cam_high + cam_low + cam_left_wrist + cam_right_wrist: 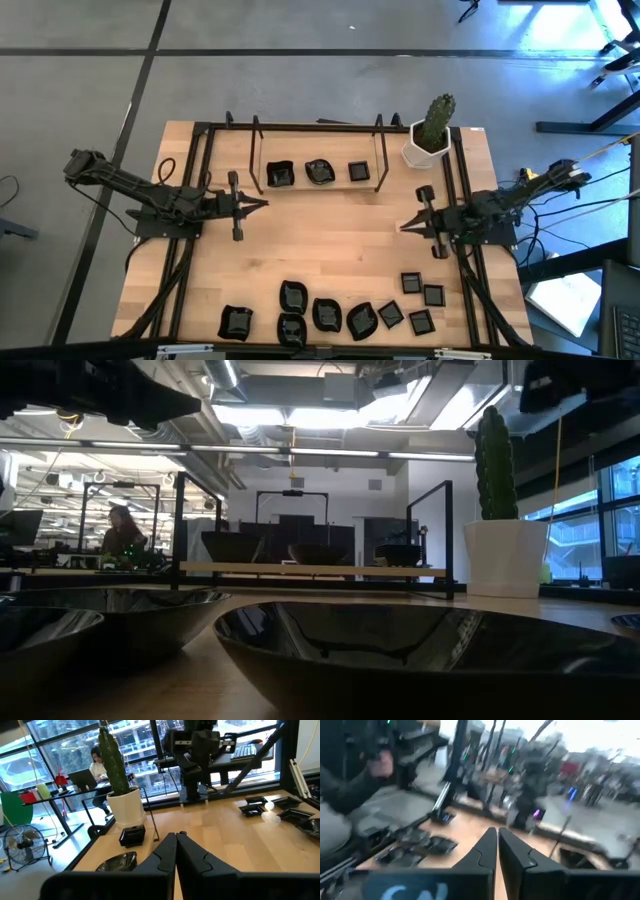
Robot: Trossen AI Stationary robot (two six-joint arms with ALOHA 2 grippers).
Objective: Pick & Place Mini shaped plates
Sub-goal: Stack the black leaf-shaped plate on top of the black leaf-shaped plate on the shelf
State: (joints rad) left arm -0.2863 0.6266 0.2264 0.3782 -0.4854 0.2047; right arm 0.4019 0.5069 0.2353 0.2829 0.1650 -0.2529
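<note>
Facing each other across a bare stretch of wooden table (pixel 330 225), the left gripper (pixel 262 203) and the right gripper (pixel 405 226) hang with their fingers pressed together, holding nothing. The open boards between them lie on the near side of a black wire rack (pixel 318 150), which runs along the table's far edge. Inside the rack sit three mini shaped plates in a row: a wavy-edged dish (pixel 280 175), a rounded dish (pixel 319 172) and a small flat square (pixel 358 172). To the rack's right, just clear of its end post, stands a white hexagonal pot (pixel 425 148) holding a green cactus (pixel 437 118). The remaining plates lie well apart from the rack, along the opposite table edge: a loose cluster of larger glossy black dishes (pixel 310 312), and to their right a group of small squares (pixel 420 295) just below the right gripper. Dark frame rails (pixel 190 190) border the working area on either side, beneath each arm. From the left wrist view, the right arm stands beyond the cactus, and a person (pixel 97 762) sits at a desk in front of the glass, away from the table.
</note>
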